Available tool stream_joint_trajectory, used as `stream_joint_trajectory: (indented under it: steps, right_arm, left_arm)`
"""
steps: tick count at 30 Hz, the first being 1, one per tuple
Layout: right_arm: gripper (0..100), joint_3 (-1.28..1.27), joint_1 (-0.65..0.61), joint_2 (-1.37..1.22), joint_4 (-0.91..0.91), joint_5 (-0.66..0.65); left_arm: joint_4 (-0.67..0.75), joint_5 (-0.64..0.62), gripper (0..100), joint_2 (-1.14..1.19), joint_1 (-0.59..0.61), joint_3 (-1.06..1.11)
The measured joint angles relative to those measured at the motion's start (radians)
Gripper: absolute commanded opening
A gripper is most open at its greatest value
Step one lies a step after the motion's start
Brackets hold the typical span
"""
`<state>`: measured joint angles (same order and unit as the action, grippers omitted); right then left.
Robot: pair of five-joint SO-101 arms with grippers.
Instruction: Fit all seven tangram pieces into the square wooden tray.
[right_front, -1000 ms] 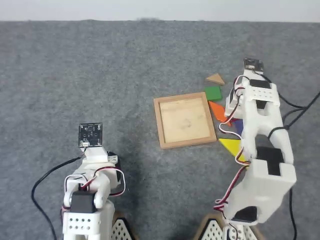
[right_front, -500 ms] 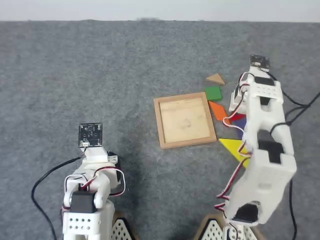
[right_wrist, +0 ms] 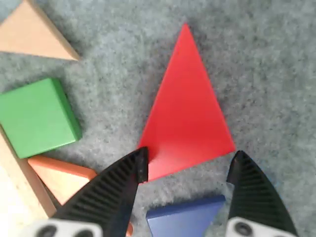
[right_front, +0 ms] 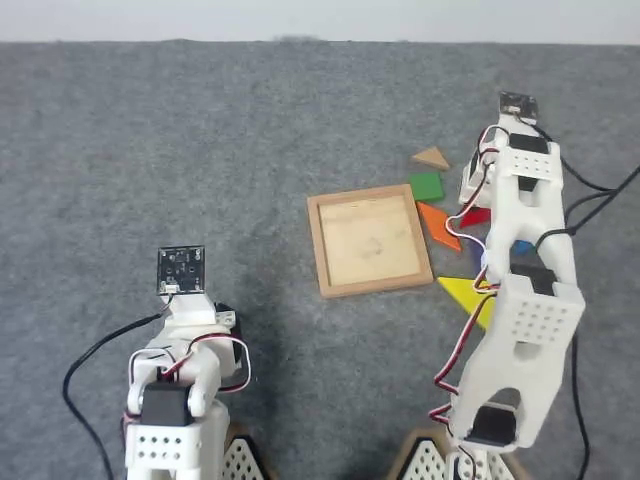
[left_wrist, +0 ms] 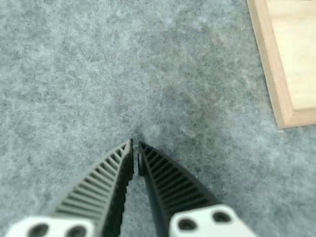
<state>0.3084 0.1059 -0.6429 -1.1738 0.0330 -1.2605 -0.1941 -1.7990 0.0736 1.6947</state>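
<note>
One grey felt mat (right_front: 200, 150) spread under everything; the square wooden tray (right_front: 375, 284) lay empty near its middle. The right gripper (right_wrist: 190, 160), the nearer one, jaws wide, hung directly over the red triangle (right_wrist: 186, 113), which lay near the tray, its near edge spanning the jaw gap, long axis pointing away. The left gripper (left_wrist: 134, 145), jaws closed on nothing, sat well apart.
</note>
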Motion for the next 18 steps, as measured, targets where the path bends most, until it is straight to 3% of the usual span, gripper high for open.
stream_joint_trajectory:
  steps: [9,18]
  right_arm:
    - [27.8,-0.003,-0.063,0.064,-0.023,0.020]
    - [27.8,0.043,-0.023,-0.008,0.009,0.023]
  left_arm:
    - [0.000,0.000,1,0.000,0.000,0.000]
    - [0.000,0.000,1,0.000,0.000,0.000]
